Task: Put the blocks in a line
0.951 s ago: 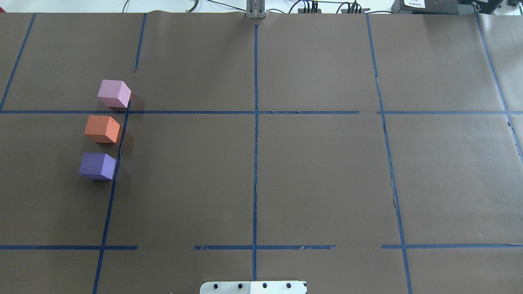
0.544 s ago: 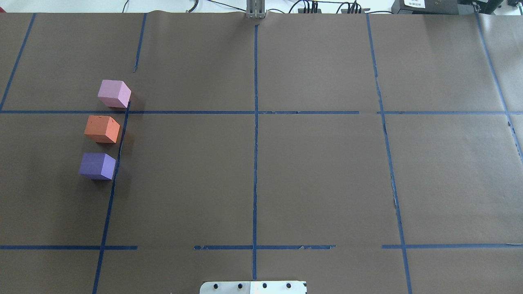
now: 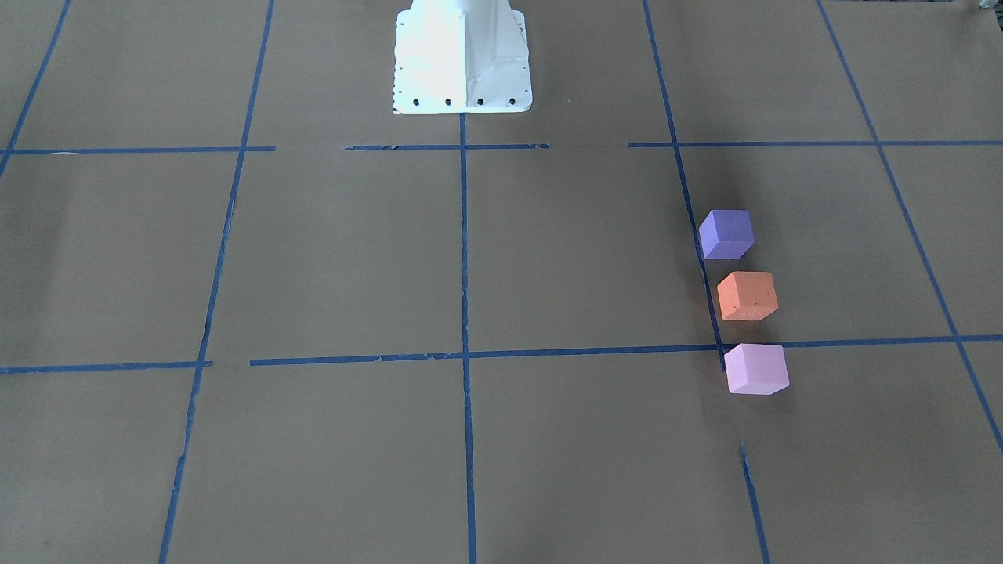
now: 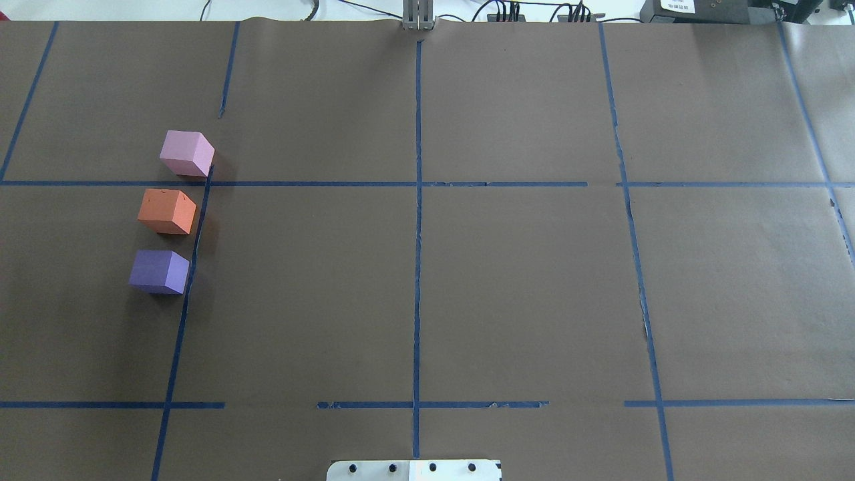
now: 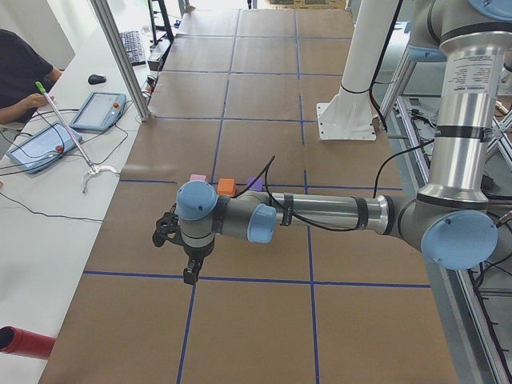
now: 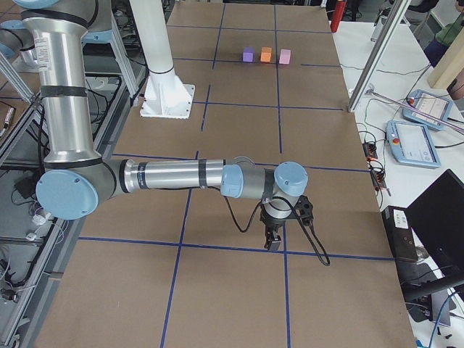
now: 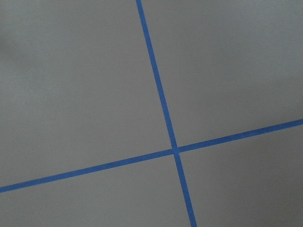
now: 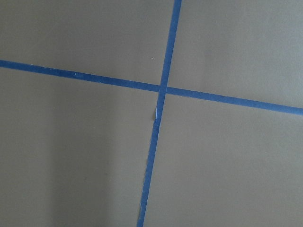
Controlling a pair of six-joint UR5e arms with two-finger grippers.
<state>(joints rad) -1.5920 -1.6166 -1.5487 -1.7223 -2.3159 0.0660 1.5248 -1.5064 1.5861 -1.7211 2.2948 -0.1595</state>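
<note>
Three blocks stand in a line on the table's left side, small gaps between them. The pale pink block [image 4: 187,153] is farthest from the robot, the orange block [image 4: 167,211] is in the middle, and the purple block [image 4: 159,271] is nearest. They also show in the front view: pink [image 3: 755,368], orange [image 3: 747,295], purple [image 3: 726,233]. My left gripper [image 5: 190,272] hangs over the table's left end, away from the blocks. My right gripper [image 6: 272,243] hangs over the right end. Both show only in side views, so I cannot tell whether they are open or shut.
Brown paper with a blue tape grid [image 4: 417,200] covers the table. The robot's white base [image 3: 461,55] stands at the near middle edge. Tablets and cables lie on the white side benches [image 5: 48,144]. Both wrist views show only paper and tape crossings.
</note>
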